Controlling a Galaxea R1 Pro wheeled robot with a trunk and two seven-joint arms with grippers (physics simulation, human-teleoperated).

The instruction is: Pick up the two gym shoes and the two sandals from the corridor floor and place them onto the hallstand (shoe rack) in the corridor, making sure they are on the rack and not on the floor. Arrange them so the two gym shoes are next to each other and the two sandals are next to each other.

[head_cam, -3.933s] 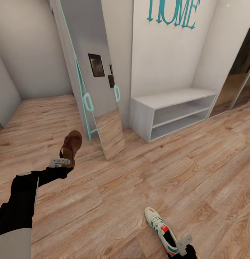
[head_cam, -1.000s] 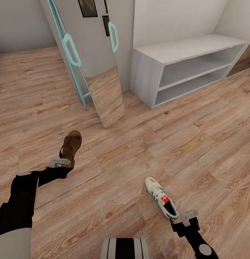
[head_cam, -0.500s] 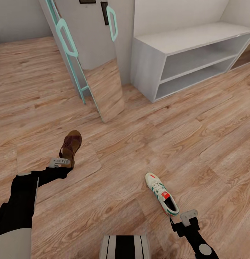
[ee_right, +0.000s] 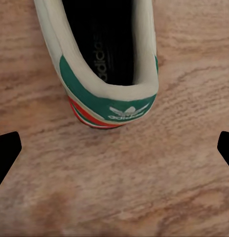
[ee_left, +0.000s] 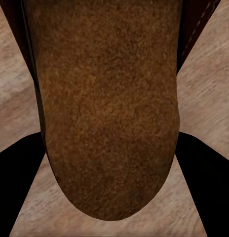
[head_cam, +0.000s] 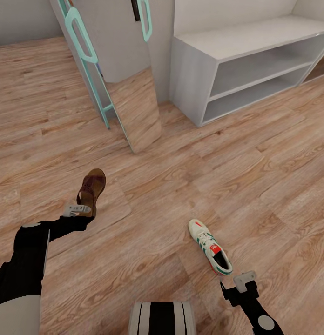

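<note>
On corridor floor (head_cam: pixel 255 186) | one sandal (head_cam: pixel 91 188) clamped by left gripper (head_cam: pixel 77 208) | one gym shoe (head_cam: pixel 210 253) before spread right gripper (head_cam: pixel 242 280)

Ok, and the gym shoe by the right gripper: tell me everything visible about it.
The gym shoe is a white lace-up sneaker with green side stripes, a red-orange toe patch and tongue label, a dark lining and a green heel tab bearing a white logo. It lies upright on its sole on the wood-grain corridor floor, toe pointing away from the robot, heel toward the right gripper. In the right wrist view the fingertips sit wide apart, short of the heel, not touching it.
</note>
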